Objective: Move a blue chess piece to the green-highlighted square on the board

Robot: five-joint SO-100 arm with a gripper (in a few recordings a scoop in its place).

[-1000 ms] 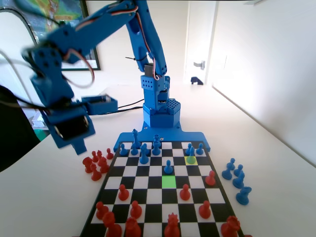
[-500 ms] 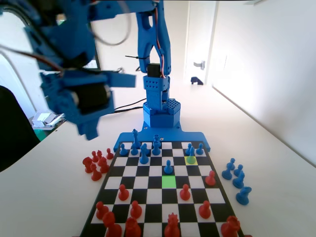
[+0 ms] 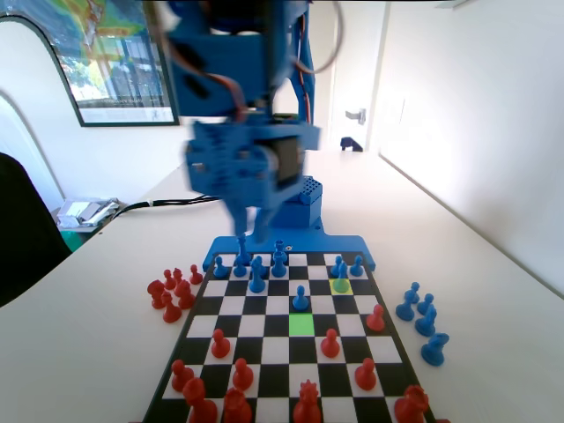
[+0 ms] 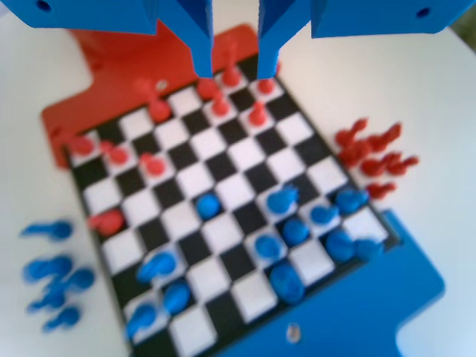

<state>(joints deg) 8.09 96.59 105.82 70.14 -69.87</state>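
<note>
Fixed view: gripper [image 3: 251, 231] hangs high above the far end of the board [image 3: 264, 351], motion-blurred, tips over the blue back rows, touching no piece. Wrist view: gripper [image 4: 234, 65] seen from above, two jaws hanging from top edge w/ a small gap between them, nothing held; jaws nearly closed. Picture is blurred, pieces read as smears. The blue chess piece [image 3: 300, 299] stands upright on a black square in the fixed view, alone ahead of the other blue pieces, directly on the far side of the green-highlighted square [image 3: 301, 323], adjoining it. Same pawn in wrist view approx. mid-board [image 4: 207, 204], apart from the rest. Green square is vacant, flanked by a red pawn [image 3: 330, 344] diag. nearer the camera on the right. The lime-tinted square [image 3: 341, 285] sits two rows farther and to the right, w/ a blue piece [image 3: 340, 272] standing on it. More blue pieces crowd the far rows near the arm's blue base [image 3: 288, 249]. Off the board: cluster of red pieces [image 3: 173, 293] on the table [image 3: 88, 335] at left, group of blue pieces [image 3: 421, 319] on the table at right. Red pieces occupy the near rows. Green tint cannot be made out in the wrist view.
</note>
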